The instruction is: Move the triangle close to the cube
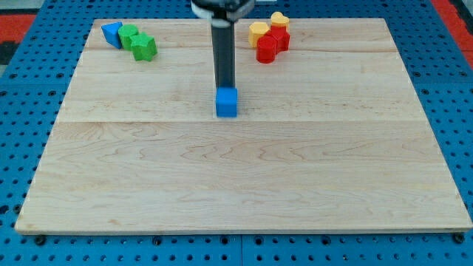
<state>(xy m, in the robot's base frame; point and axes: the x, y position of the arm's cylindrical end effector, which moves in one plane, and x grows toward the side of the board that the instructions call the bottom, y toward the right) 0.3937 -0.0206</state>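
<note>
A blue cube (227, 103) sits near the middle of the wooden board (244, 185), a little above centre. My tip (225, 88) stands right behind the cube, at its top edge, touching or nearly touching it. A blue triangle-like block (112, 33) lies at the top left corner of the board, far to the left of the cube and my tip.
Two green blocks (131, 35) (145, 47) lie next to the blue triangle at the top left. At the top right of centre, two yellow blocks (259, 31) (279, 19) and two red blocks (267, 49) (280, 38) cluster together. Blue pegboard surrounds the board.
</note>
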